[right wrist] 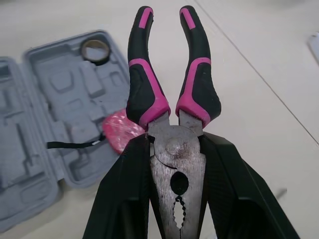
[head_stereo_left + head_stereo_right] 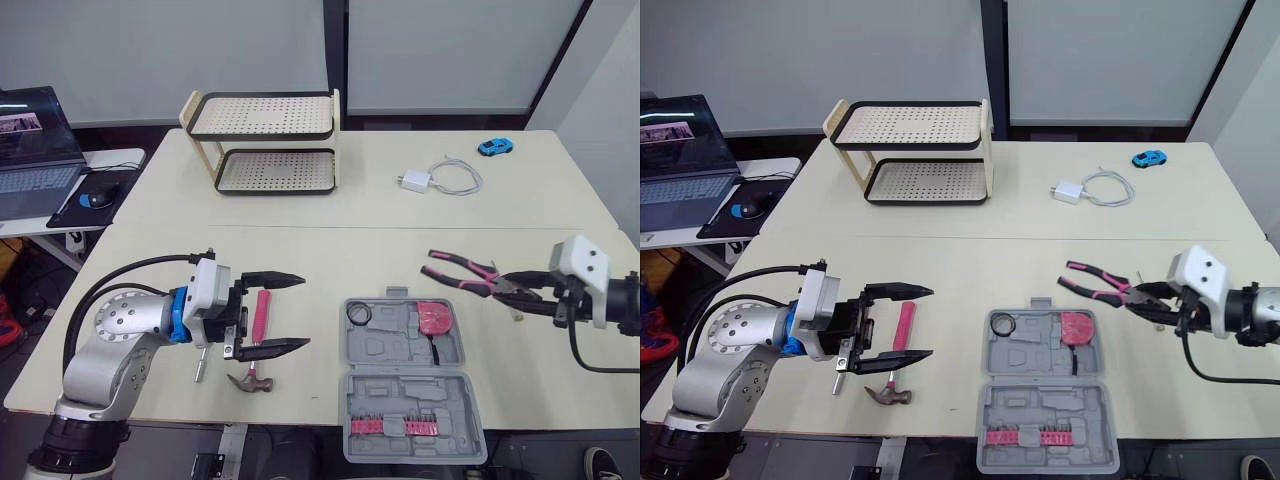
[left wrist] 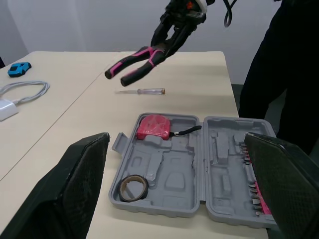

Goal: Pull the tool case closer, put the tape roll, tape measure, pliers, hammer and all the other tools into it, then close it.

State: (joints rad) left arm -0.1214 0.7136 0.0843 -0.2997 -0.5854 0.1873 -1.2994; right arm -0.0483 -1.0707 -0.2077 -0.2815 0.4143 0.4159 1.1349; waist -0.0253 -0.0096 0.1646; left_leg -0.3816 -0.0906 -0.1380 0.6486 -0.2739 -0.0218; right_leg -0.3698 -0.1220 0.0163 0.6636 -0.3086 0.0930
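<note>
Right gripper (image 2: 515,287): pinched on the metal head of the pliers (image 1: 175,149), one black finger on each side, with the handles left free.
Pliers: lifted off the table just to the right of the tool case. The two pink-and-black handles are splayed apart and point away from the gripper, toward the case.
Left gripper (image 2: 305,311): fingers spread wide and holding nothing. It hovers to the left of the case.
Hammer (image 2: 261,312): lying on the table below the gap between the left gripper's fingers. The pink handle points away from the robot and the head lies nearest the front edge.
Tool case (image 2: 385,345): grey, lying open and flat near the front edge of the table, between the two grippers. The half nearest the robot carries a row of pink bits (image 2: 385,427).
Tape roll (image 2: 358,314): dark ring in the far left corner of the case's far half.
Tape measure (image 2: 434,317): pink, in the far right corner of that half, with a black strap trailing from it.
Screwdriver (image 3: 142,91): thin, on the bare table beyond the case, below the held pliers.
Back of the table: a two-tier rack (image 2: 265,140), a white charger with cable (image 2: 440,180) and a blue toy car (image 2: 494,147) — all well apart from the case.
Side desk: a laptop (image 2: 35,150) and a mouse (image 2: 97,198) to the robot's left.
Person (image 3: 289,64): in dark clothing, standing at the table's right end.
</note>
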